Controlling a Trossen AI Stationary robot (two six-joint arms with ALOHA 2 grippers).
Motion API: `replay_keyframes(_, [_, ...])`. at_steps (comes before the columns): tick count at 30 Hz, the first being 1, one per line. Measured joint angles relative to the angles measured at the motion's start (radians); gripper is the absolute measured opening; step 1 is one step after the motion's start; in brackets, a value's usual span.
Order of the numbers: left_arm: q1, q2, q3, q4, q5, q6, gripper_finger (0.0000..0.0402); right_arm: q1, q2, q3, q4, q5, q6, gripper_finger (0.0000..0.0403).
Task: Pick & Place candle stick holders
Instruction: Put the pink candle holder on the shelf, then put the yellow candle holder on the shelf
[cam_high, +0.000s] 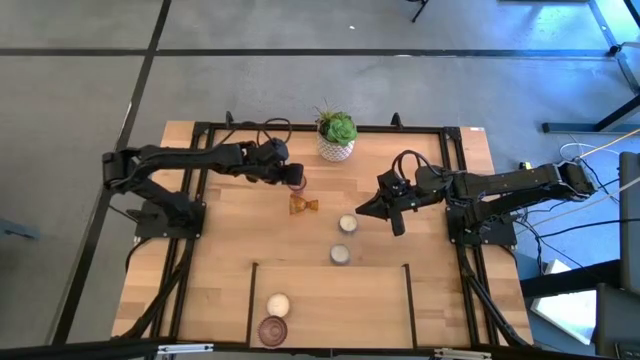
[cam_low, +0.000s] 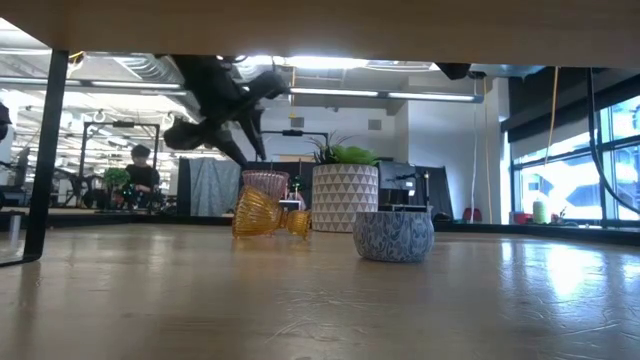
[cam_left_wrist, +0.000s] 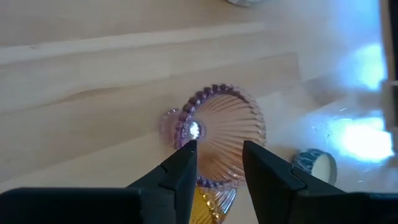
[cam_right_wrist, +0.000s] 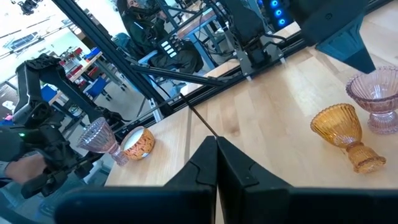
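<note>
Near the table's far edge: we see the left gripper (cam_high: 293, 178) directly above a pink glass holder (cam_high: 296, 184), which stands upright on the table (cam_high: 230, 240); its fingers (cam_left_wrist: 180, 177) stand apart, framing the bowl, gripping nothing.
Amber holder: the amber glass holder (cam_high: 304, 205) lies on its side just beside the pink one, toward the table's middle.
Right gripper: the right gripper (cam_high: 372, 208) hovers with jaws pressed together, holding nothing, near a cream holder (cam_high: 347, 224).
Middle: a second cream holder (cam_high: 340, 254) sits well apart from any edge.
Near edge: a third cream holder (cam_high: 277, 304) and a second pink holder (cam_high: 272, 329) touch.
Open room: we find bare wood along the table's left edge and right edge.
Far edge: potted plant (cam_high: 336, 135).
</note>
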Motion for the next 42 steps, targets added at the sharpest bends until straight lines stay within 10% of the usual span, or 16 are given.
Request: replay_keyframes(42, [-0.051, -0.054, 0.000, -0.097, 0.022, 0.031, 0.0143, -0.006, 0.000, 0.000, -0.005, 0.009, 0.014, 0.0001])
